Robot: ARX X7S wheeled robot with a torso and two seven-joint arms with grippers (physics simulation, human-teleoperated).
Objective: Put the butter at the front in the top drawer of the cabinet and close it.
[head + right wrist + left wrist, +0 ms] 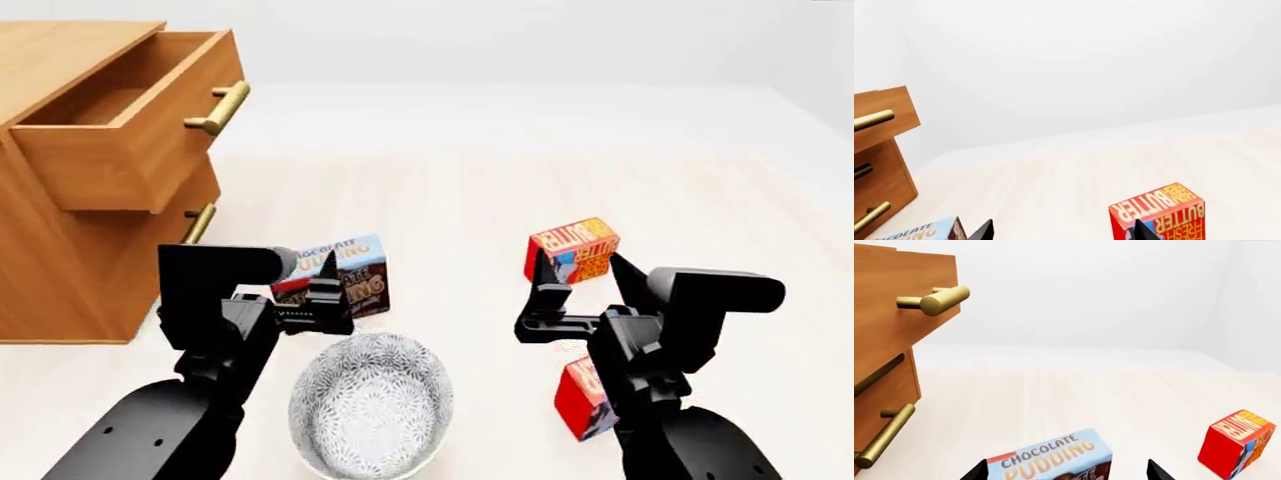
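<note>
I see a pale wood floor (467, 190) carrying the cabinet (54, 260), a pudding box (350, 272), two butter boxes (577, 248) (582, 400), and a patterned bowl (371, 400).

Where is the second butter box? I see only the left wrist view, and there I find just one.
Observer: The head view shows a second butter box close to the robot, partly hidden behind the right arm.
Operator: Is the top drawer open enough?
Observer: Yes. From above, the top drawer is pulled well out, and the part of its inside that shows holds nothing.
Operator: Is anything else near the arms?
Observer: A patterned bowl stands between the two arms, just on the robot's side of the pudding box.
</note>
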